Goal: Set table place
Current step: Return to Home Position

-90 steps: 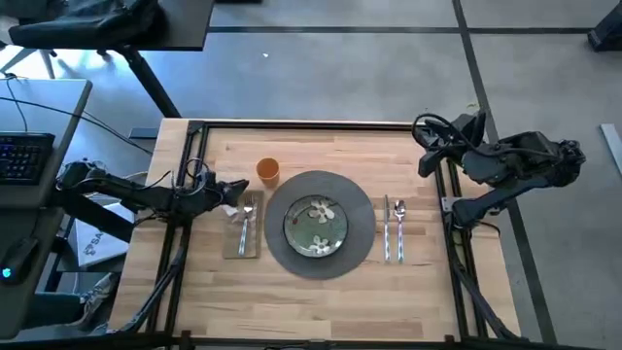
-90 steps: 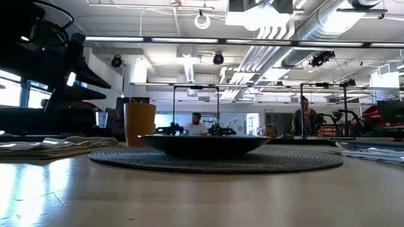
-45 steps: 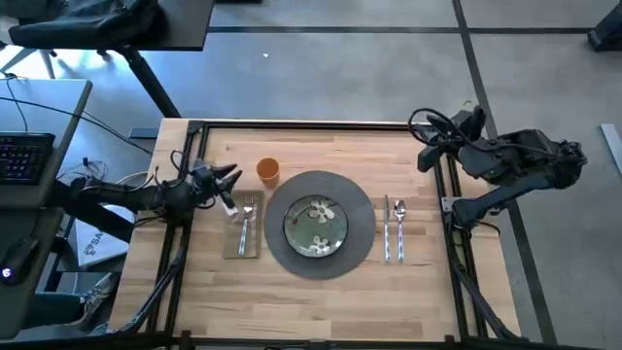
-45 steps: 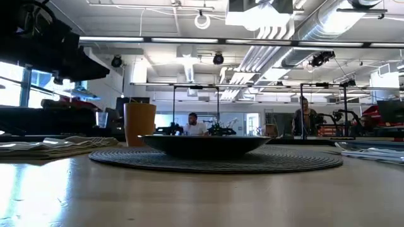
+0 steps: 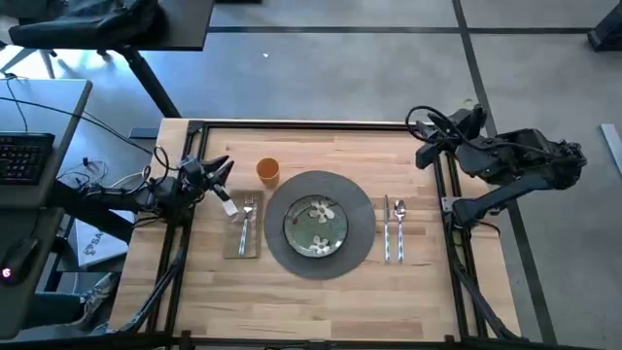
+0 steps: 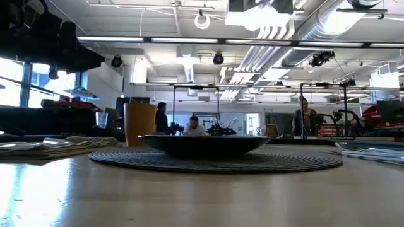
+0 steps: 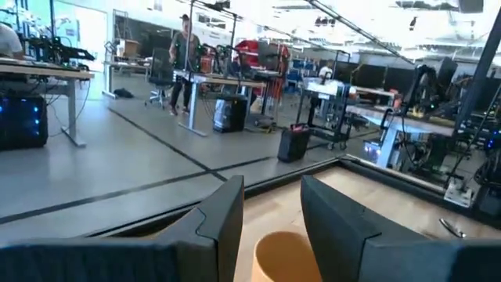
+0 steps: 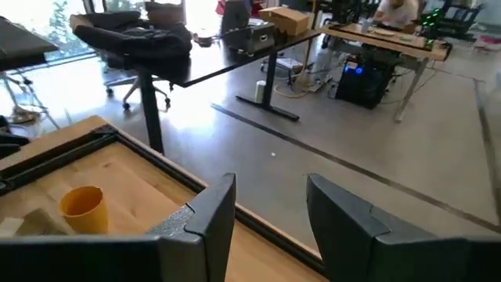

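The place setting lies in the middle of the worktop (image 5: pixel 321 301): a round dark placemat (image 5: pixel 364 219) carries the green flowered plate (image 5: pixel 291 226) at its centre. The fork (image 5: pixel 246 219) rests on the beige napkin (image 5: pixel 231 245) just beside the mat on one side, and the knife (image 5: pixel 387 228) and spoon (image 5: pixel 399 228) lie parallel on the bare wood on the other. The orange cup (image 5: pixel 268 171) stands upright just off the mat's far edge, above the fork. Everything sits square and within a diner's reach, so the layout looks finished, and the job now seems to be getting the arms out of the way. The left arm (image 5: pixel 146 194) reaches in over the worktop's side rail. The left jaws are near the cup but apart from it, parted a moderate way and empty. The right arm (image 5: pixel 515 160) is folded beyond the opposite rail. The right jaws are likewise parted, gripping nothing.
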Controlling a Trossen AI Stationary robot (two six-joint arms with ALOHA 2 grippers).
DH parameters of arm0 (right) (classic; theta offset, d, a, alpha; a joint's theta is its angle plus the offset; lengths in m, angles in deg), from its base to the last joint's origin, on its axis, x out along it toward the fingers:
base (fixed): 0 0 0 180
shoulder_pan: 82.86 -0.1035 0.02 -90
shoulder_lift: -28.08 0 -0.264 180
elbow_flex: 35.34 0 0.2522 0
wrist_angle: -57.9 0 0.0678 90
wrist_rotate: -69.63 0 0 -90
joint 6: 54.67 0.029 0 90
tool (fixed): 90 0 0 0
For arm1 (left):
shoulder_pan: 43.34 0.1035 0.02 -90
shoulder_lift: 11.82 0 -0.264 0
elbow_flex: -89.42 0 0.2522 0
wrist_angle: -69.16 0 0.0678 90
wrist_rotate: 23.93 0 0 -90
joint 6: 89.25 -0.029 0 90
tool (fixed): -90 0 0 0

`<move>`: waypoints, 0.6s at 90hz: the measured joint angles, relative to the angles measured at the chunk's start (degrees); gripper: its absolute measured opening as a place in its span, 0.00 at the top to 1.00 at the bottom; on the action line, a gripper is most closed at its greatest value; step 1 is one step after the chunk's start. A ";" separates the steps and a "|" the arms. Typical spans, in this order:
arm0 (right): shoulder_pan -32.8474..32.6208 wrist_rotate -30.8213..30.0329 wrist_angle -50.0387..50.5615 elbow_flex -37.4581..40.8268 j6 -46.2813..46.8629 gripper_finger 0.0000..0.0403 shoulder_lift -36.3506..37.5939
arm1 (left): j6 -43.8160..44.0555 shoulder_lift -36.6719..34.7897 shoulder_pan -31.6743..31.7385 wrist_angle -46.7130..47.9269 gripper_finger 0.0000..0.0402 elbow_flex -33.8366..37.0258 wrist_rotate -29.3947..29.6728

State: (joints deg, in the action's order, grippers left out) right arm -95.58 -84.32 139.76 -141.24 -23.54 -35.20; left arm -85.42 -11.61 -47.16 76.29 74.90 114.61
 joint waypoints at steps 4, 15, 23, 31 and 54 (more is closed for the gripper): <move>0.54 0.20 -0.21 0.00 -0.02 0.66 -0.32 | 0.00 0.00 0.00 0.34 0.72 0.00 0.01; 1.96 2.82 -1.29 0.00 0.02 0.66 -1.75 | 5.95 0.00 0.00 2.17 0.72 0.00 0.47; 2.59 4.70 -1.88 0.00 -0.35 0.66 -2.98 | 12.71 0.00 0.07 3.58 0.72 0.00 0.50; 3.02 5.80 -2.00 0.00 -1.41 0.66 -4.14 | 16.38 0.00 0.07 3.60 0.72 0.00 0.04; 3.01 5.12 -1.97 0.00 -1.48 0.66 -5.34 | 17.19 0.00 0.04 0.96 0.72 0.01 -22.91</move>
State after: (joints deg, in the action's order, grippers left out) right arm -92.57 -79.20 137.79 -141.24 -25.02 -40.55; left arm -68.22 -11.61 -47.12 77.25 74.91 91.70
